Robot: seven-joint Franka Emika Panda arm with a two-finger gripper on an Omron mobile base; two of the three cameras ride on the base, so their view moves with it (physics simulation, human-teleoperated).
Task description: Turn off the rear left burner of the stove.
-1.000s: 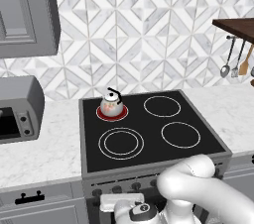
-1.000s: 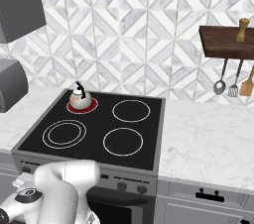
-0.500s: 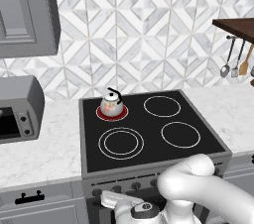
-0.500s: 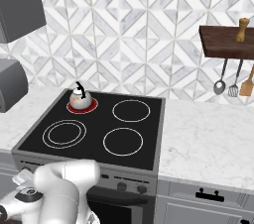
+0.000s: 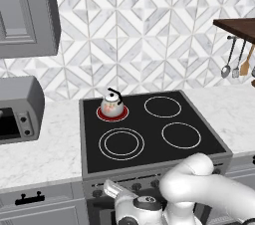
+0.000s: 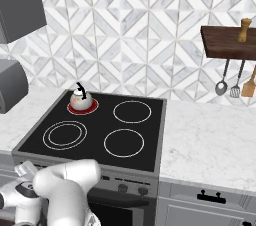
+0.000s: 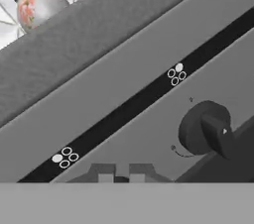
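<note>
the tool (image 7: 117,174) sat low against the stove's front panel (image 7: 124,134), its grip state impossible to tell, facing a dark knob (image 7: 206,129) up to its right. beyond it, the rear left burner (image 5: 112,113) glowed red under a kettle (image 5: 111,103).

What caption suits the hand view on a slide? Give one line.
Gripper low before the stove front panel, a dark knob to its right, a kettle beyond the edge.
</note>
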